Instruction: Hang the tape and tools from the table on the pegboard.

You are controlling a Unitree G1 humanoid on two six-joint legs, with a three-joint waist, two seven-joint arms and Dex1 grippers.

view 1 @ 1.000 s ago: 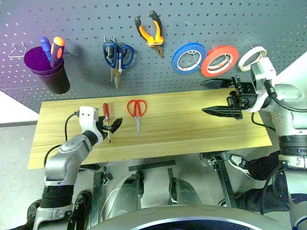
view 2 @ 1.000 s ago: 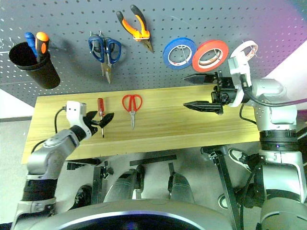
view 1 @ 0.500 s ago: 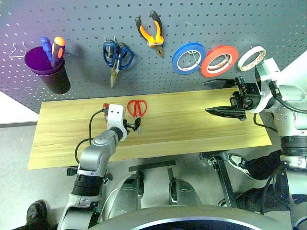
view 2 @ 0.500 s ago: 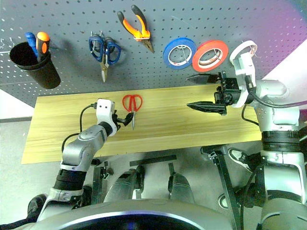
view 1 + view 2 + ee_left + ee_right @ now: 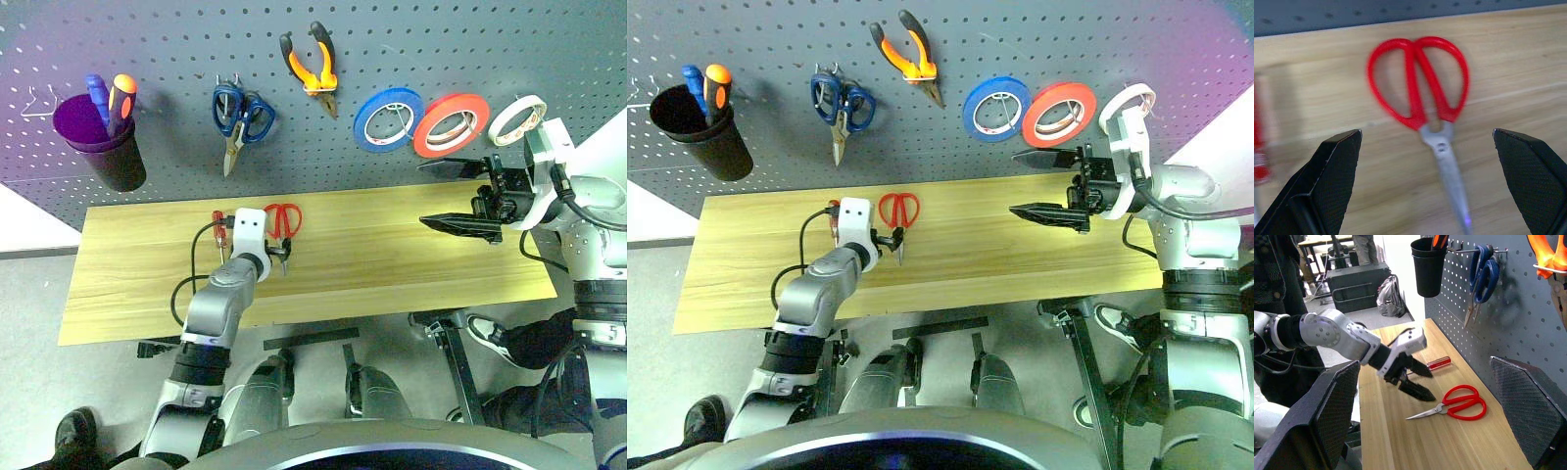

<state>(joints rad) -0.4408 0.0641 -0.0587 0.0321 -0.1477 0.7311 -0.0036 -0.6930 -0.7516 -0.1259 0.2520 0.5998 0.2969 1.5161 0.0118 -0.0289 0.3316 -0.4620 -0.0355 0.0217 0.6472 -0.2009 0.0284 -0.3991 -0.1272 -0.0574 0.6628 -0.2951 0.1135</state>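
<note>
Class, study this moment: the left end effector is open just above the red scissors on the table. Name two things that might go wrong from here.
1. The red scissors lie flat on the table, so the open left end effector might close on wood or push them aside rather than lift them.
2. The screwdriver lies right beside the left wrist, so the arm might knock it and send it rolling.

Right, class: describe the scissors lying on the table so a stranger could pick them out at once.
Start at the wooden table below the grey pegboard. The scissors lie flat near its back edge, beside a screwdriver. Their handles are red; the pair hanging above is blue.
</note>
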